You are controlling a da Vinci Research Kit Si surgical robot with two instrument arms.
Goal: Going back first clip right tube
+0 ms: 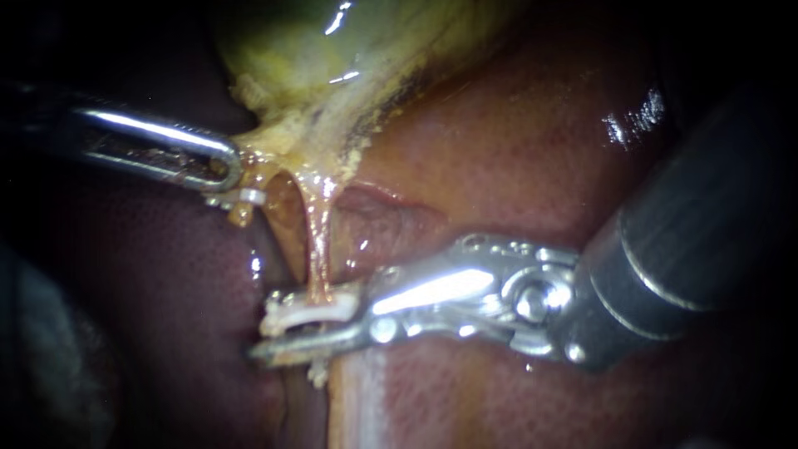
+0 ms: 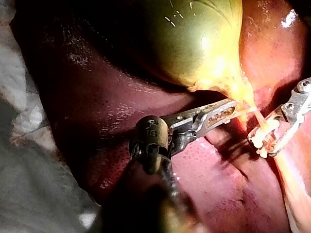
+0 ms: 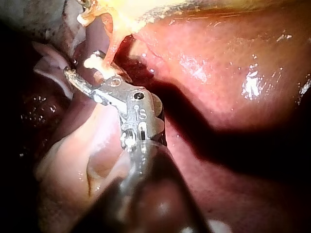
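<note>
The clip (image 1: 320,313) sits across the right tube (image 1: 320,249), low on its run from the neck of the gallbladder (image 1: 332,58) down over the liver (image 1: 515,150); it lies between the jaws of the right instrument (image 1: 268,327), which comes in level from the right so that the jaws straddle the tube squarely; those jaws are closed on the clip, pressing it shut across the tube; the left instrument (image 1: 226,175) has its jaws closed on tissue at the gallbladder's neck, most likely to keep the tube taut and exposed; the retreat should run straight back along the shaft, lest a jaw snag the clip.
</note>
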